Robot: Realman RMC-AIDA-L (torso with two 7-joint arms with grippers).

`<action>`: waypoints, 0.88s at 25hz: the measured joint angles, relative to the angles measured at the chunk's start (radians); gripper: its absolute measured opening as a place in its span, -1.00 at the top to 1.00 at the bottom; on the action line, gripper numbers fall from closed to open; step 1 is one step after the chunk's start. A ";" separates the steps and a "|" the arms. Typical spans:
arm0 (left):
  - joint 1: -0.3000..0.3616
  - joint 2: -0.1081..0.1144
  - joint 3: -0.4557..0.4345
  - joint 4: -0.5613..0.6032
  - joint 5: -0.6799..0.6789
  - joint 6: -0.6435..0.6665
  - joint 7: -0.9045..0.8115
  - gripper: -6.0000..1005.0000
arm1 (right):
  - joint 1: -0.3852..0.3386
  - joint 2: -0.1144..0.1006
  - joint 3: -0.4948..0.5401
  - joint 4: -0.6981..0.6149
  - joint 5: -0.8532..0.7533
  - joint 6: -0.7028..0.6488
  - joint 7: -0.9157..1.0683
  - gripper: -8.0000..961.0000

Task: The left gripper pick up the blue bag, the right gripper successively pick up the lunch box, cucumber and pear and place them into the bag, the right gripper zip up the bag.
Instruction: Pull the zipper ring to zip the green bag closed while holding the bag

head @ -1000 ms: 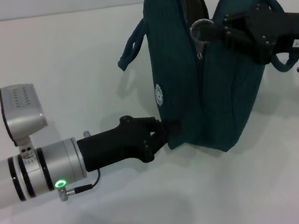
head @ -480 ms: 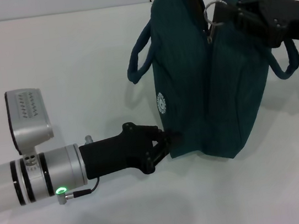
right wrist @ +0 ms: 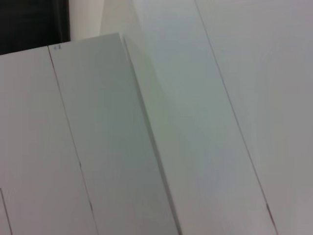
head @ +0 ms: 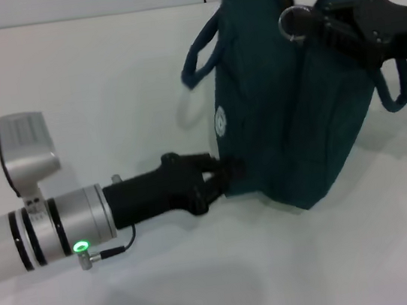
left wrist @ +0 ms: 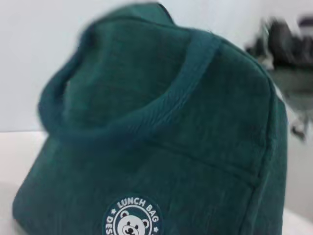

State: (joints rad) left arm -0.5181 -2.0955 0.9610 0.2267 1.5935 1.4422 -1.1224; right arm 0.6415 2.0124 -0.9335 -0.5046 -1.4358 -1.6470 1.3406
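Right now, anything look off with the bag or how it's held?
The blue bag leans over on the white table instead of standing square. The left pincer is opening at its lower corner; the right pincer is at the ring zip pull near the top. No spill or damage shows.

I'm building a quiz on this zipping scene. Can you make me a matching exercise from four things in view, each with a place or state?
Things:
1. left claw
2. right claw
3. ring zip pull
4. round white logo

Places or states:
A. printed on the bag's side, with a bear face
B. at the blue bag's lower corner
C. near the bag's top, at the ring
D. silver, at the right claw's tip

Pairs: 1-B, 2-C, 3-D, 4-A
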 joint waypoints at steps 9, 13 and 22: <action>0.005 0.006 0.000 0.057 -0.056 0.065 -0.174 0.32 | -0.016 -0.001 -0.012 0.012 -0.009 -0.001 -0.033 0.92; 0.009 0.010 0.003 0.118 -0.051 0.074 -0.246 0.10 | -0.018 -0.002 -0.011 0.013 -0.010 -0.007 -0.037 0.92; -0.010 0.003 0.048 0.153 -0.038 0.108 -0.285 -0.32 | -0.019 -0.002 -0.011 0.014 -0.011 0.000 -0.051 0.91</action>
State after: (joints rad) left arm -0.5283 -2.0924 1.0093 0.3801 1.5555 1.5498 -1.4075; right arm 0.6223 2.0108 -0.9449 -0.4908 -1.4466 -1.6465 1.2900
